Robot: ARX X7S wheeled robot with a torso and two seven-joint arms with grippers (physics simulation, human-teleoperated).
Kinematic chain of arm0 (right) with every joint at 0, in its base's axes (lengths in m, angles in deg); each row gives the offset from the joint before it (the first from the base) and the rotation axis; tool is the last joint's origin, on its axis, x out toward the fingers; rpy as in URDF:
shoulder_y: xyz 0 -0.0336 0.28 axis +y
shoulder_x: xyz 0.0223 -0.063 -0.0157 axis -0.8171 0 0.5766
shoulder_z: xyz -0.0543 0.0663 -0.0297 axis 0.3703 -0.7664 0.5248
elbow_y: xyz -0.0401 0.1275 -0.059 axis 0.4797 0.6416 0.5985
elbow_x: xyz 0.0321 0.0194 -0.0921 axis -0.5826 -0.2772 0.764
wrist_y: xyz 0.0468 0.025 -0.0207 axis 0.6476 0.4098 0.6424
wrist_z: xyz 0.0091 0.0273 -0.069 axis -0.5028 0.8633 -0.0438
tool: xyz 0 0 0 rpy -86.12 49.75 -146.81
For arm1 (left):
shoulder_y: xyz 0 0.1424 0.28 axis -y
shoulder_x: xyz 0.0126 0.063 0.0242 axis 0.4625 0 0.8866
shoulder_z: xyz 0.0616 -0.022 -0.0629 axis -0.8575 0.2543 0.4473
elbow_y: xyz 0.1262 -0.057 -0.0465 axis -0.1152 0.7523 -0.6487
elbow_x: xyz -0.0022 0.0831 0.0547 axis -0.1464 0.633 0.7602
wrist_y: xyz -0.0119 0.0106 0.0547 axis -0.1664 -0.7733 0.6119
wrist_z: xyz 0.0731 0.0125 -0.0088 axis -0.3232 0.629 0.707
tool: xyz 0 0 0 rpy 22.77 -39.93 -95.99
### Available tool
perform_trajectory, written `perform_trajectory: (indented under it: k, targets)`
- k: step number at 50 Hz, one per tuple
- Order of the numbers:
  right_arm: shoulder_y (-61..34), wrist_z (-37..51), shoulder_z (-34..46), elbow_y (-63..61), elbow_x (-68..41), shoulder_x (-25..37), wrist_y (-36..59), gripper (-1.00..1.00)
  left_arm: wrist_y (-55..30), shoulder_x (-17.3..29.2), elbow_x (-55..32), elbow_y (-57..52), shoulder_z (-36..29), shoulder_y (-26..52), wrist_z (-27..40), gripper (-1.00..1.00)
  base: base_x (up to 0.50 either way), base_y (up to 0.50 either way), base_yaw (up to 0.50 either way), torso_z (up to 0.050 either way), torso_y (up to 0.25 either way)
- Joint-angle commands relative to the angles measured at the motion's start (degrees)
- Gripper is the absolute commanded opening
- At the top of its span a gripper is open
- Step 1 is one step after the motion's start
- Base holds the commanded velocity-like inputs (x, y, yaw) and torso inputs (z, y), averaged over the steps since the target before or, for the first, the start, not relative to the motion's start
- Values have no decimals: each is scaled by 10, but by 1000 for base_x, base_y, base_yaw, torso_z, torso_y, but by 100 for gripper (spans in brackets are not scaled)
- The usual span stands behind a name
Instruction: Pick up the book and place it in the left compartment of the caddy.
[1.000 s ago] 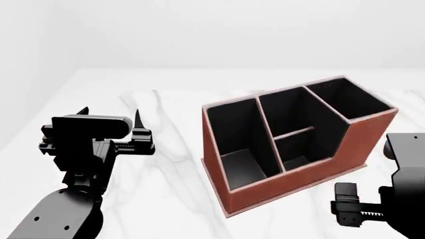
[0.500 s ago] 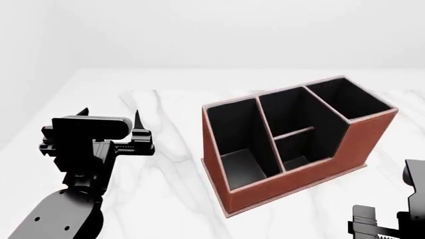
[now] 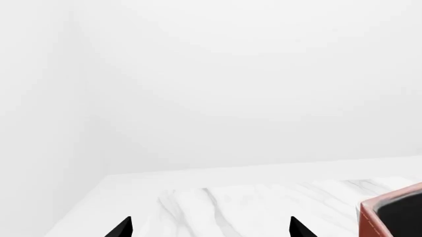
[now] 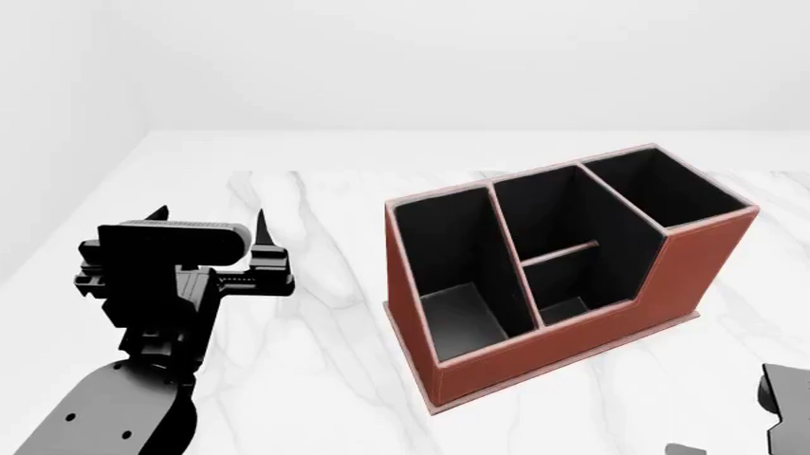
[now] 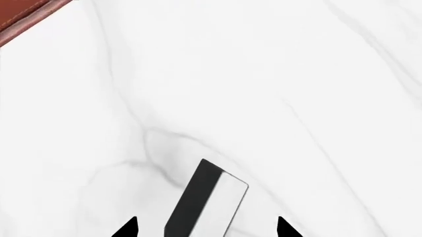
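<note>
The reddish-brown caddy (image 4: 557, 346) stands on the white marble table, its taller end at the far right. Its left compartment (image 4: 462, 275) is a long black-lined slot and holds nothing. The book (image 5: 204, 200), dark cover with white page edges, stands on its edge on the table and shows only in the right wrist view. My right gripper (image 5: 205, 229) is open above it, one fingertip on each side of the book, not touching it. My left gripper (image 4: 209, 218) is open and empty left of the caddy; it also shows in the left wrist view (image 3: 209, 228).
The marble table (image 4: 317, 209) runs to a white wall at the back and an edge at the left. A corner of the caddy shows in the left wrist view (image 3: 389, 215) and in the right wrist view (image 5: 26, 12). Only a piece of my right arm (image 4: 787, 403) shows in the head view.
My right arm has moved down and to the right, almost out of the head view. The left arm and the caddy have not moved.
</note>
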Motion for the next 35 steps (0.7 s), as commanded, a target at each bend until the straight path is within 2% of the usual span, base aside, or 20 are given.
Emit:
perform_trajectory:
  k: [1, 17, 26, 27, 35]
  targets:
    - [43, -75, 14, 35, 33, -20, -37, 100, -2, -10, 6, -6, 18, -2, -11, 100, 0, 0, 0, 0, 0]
    - [94, -168, 44, 142, 53, -57, -67, 100, -3, -6, 4, -9, 19, -6, -5, 100, 0, 0, 0, 0, 0]
    - [95, -173, 46, 157, 66, -72, -68, 100, -7, -3, 1, -15, 24, -9, -2, 100, 0, 0, 0, 0, 0]
    - [90, -164, 47, 152, 83, -73, -59, -100, -7, -3, 0, -16, 25, -9, -2, 100, 0, 0, 0, 0, 0]
    - [60, -142, 30, 113, 105, -70, -41, -100, -5, -2, -1, -17, 25, -11, 0, 100, 0, 0, 0, 0, 0]
